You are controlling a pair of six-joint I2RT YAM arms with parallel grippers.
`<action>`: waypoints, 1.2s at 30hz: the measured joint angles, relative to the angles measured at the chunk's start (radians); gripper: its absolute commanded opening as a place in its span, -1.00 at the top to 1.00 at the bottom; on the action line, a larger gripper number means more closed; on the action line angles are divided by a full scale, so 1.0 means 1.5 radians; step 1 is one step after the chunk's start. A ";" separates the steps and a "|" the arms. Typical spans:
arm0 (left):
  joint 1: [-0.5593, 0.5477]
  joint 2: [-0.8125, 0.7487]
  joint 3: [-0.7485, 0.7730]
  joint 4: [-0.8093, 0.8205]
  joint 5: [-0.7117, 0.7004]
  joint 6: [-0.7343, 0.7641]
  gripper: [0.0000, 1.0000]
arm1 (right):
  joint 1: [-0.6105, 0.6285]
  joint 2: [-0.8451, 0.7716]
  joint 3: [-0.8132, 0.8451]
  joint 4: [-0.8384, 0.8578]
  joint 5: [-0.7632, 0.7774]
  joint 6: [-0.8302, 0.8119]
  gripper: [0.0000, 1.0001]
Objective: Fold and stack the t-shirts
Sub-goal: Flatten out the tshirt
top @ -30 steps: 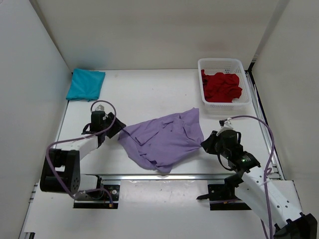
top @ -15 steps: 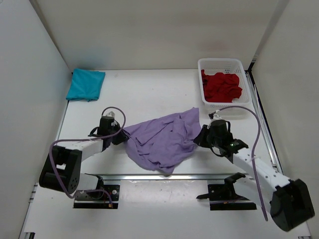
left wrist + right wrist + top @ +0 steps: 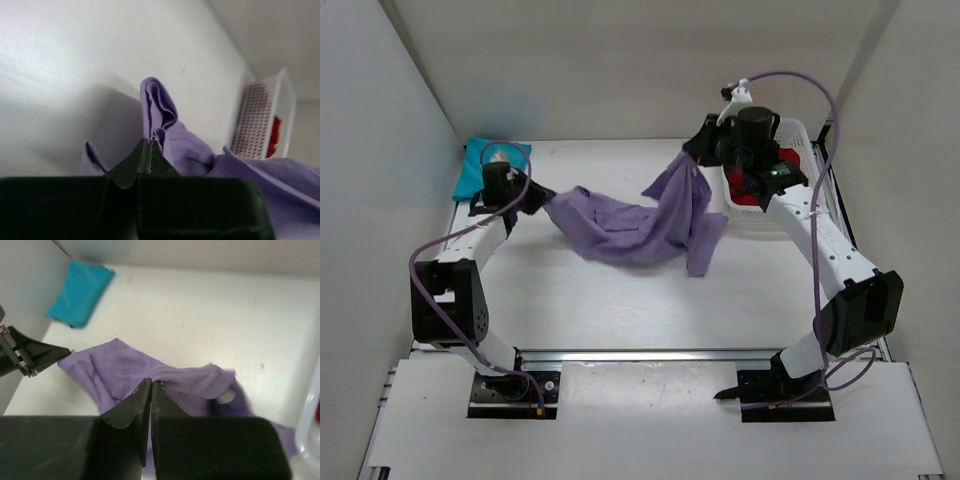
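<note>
The lavender purple t-shirt (image 3: 620, 225) hangs stretched between both grippers above the back half of the table, its lower folds drooping to the surface. My left gripper (image 3: 542, 198) (image 3: 150, 142) is shut on the shirt's left edge (image 3: 160, 107). My right gripper (image 3: 690, 155) (image 3: 151, 382) is raised higher and is shut on a hemmed edge (image 3: 195, 376) at the right. The teal t-shirt (image 3: 470, 172) (image 3: 80, 292) lies folded at the back left, partly behind the left arm. The dark red t-shirt (image 3: 750, 190) (image 3: 275, 137) sits crumpled in the basket.
A white mesh basket (image 3: 798, 130) (image 3: 260, 120) stands at the back right, partly hidden by the right arm. White walls close in the left, back and right. A metal rail (image 3: 640, 352) runs along the near edge by the arm bases.
The left gripper has shut on the purple shirt's edge. Both arms swung toward the back and rose, lifting the shirt off the table's front and pulling it out between them.
</note>
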 measured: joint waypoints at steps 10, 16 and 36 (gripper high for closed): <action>0.149 -0.120 0.050 -0.037 0.072 -0.001 0.94 | 0.021 -0.338 -0.182 0.000 -0.007 -0.032 1.00; 0.152 -0.044 0.049 -0.093 0.067 0.054 -0.03 | -0.034 -0.523 -0.608 0.029 -0.037 0.054 0.92; 0.208 -0.148 -0.143 -0.168 -0.026 0.144 0.13 | 0.123 -0.373 -0.593 -0.023 0.079 0.058 0.97</action>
